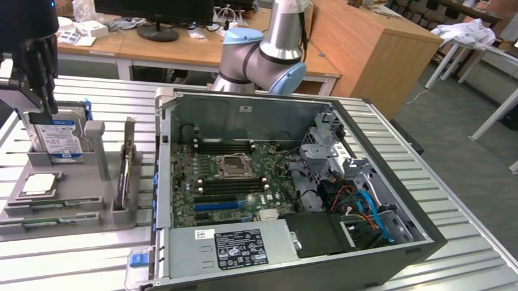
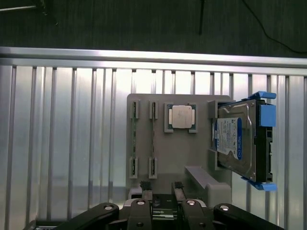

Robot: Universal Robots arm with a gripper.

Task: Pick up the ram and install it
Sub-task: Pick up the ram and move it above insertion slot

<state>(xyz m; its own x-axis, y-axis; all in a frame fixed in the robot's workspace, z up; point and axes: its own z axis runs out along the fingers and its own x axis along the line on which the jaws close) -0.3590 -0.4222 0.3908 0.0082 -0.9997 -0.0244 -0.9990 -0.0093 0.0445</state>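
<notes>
Two ram sticks (image 2: 135, 139) (image 2: 153, 139), thin and green, sit side by side in narrow slots of a grey parts tray (image 2: 192, 153). In the exterior view the ram (image 1: 48, 207) is at the tray's (image 1: 73, 233) near end. My gripper (image 2: 160, 184) hangs high over the tray's edge, and its two dark fingers (image 2: 145, 188) stand apart with nothing between them. In the exterior view the gripper (image 1: 47, 106) is at the upper left, above the hard drive. The open computer case (image 1: 166, 100) shows the motherboard with its dark memory slots (image 1: 222, 147).
On the same tray are a blue-labelled hard drive (image 1: 57, 139) standing in a bracket and a square silver processor (image 2: 182, 116). A thin card (image 1: 127, 173) stands on edge at the tray's side nearest the case. The ribbed metal table (image 1: 73, 267) ends near the case.
</notes>
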